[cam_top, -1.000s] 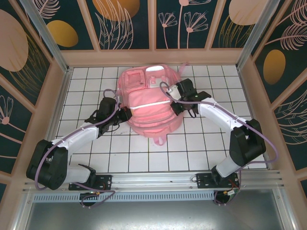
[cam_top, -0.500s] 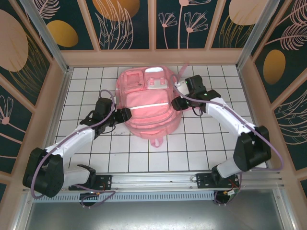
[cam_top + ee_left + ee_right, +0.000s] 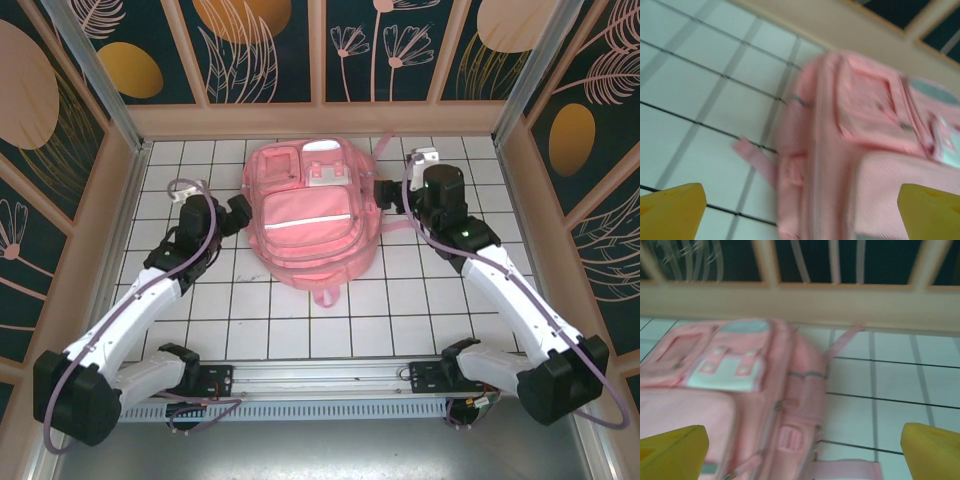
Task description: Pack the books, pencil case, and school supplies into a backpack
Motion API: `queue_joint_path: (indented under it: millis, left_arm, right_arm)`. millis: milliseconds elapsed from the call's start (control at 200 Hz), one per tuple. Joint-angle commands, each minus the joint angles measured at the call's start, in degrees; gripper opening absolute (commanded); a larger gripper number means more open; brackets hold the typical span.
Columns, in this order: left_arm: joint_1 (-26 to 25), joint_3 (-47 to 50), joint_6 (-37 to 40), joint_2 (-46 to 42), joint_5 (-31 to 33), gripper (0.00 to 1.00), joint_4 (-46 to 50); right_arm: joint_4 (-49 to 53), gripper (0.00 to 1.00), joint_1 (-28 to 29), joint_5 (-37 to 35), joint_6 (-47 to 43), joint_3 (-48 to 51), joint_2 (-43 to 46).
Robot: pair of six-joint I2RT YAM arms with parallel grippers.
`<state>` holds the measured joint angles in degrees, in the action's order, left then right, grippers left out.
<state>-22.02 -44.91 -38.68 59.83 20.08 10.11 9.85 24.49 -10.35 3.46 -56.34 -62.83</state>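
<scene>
The pink backpack point(image 3: 310, 215) lies flat, front pockets up, in the middle of the white tiled table. My left gripper point(image 3: 237, 212) stands open just off its left side, not touching it. In the left wrist view the backpack's side seam point(image 3: 825, 150) runs between the wide yellow fingertips point(image 3: 670, 212). My right gripper point(image 3: 392, 196) is open too, close to the bag's upper right side. The right wrist view has the white patch point(image 3: 727, 372) and a side strap point(image 3: 850, 472) ahead of its gripper point(image 3: 802, 452). Books, pencil case and school supplies are out of view.
A wooden frame with a back rail point(image 3: 320, 120) and side rails point(image 3: 115, 210) encloses the table. A pink loop point(image 3: 328, 295) sticks out from the bag's near end. Bare tiles point(image 3: 330, 335) lie between the bag and the arm bases.
Both grippers went from shut to open, letting go of the backpack's sides. The left arm drew back up and left, the right arm up and right. The bag settled flat.
</scene>
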Motion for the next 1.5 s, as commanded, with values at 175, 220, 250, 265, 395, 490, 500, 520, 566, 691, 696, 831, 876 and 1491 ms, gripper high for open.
queue_joint_path:
  millis: [175, 220, 250, 265, 395, 490, 500, 520, 566, 691, 696, 831, 876, 1491]
  left_arm:
    - [0.8, 12.1, 9.0, -5.9, 32.9, 0.98, -16.6]
    - [1.7, 14.5, 10.4, -6.0, 33.1, 0.99, -19.4]
    - [2.7, 15.8, 10.8, -5.9, 32.8, 0.99, -20.6]
    - [3.2, 16.5, 10.9, -5.9, 32.6, 0.98, -21.3]
    - [7.9, 22.9, 17.2, -5.3, 26.6, 0.99, -31.0]
    - [11.7, 26.9, 20.0, -4.7, 20.8, 0.99, -38.1]
    - [12.1, 27.3, 20.1, -4.5, 20.3, 0.99, -38.6]
    - [12.8, 27.7, 20.2, -4.2, 19.6, 0.98, -39.6]
    - [13.9, 28.2, 20.6, -3.3, 18.9, 0.99, -41.4]
    - [15.0, 30.2, 24.2, 0.5, 17.5, 0.99, -49.8]
    - [15.1, 30.3, 24.3, 0.6, 17.3, 0.99, -50.2]
    - [15.8, 32.0, 28.8, 6.1, 14.6, 0.98, -61.1]
    - [16.0, 32.4, 30.0, 8.1, 13.3, 0.98, -64.1]
    - [16.9, 36.8, 37.0, 24.5, -4.4, 0.99, -91.4]
  right_arm:
    - [-18.6, 0.99, -10.1, -15.2, 8.1, 13.8, 6.7]
    - [-19.7, 0.99, -12.5, -14.9, 9.1, 15.7, 6.4]
    - [-21.2, 0.99, -13.5, -15.3, 9.1, 17.3, 6.0]
    - [-22.2, 0.99, -14.0, -15.7, 8.9, 18.2, 5.9]
    - [-30.3, 0.99, -16.5, -18.8, 8.3, 26.2, 4.7]
    - [-35.0, 0.99, -18.9, -17.8, 8.4, 30.4, 3.2]
    - [-35.3, 0.99, -19.1, -17.7, 8.4, 30.8, 2.9]
    - [-36.3, 0.99, -19.4, -17.8, 8.3, 31.5, 2.4]
    - [-38.5, 0.99, -19.9, -17.6, 7.6, 32.8, 1.1]
    - [-44.0, 0.99, -20.6, -16.7, 5.9, 34.6, -3.9]
    - [-44.2, 0.99, -20.6, -16.7, 5.8, 34.7, -4.1]
    - [-50.8, 0.99, -20.6, -13.9, 3.1, 36.0, -8.6]
    - [-54.0, 0.99, -20.6, -13.3, 2.1, 36.8, -9.9]
    - [-84.0, 0.99, -22.7, 2.8, -4.2, 45.8, -21.9]
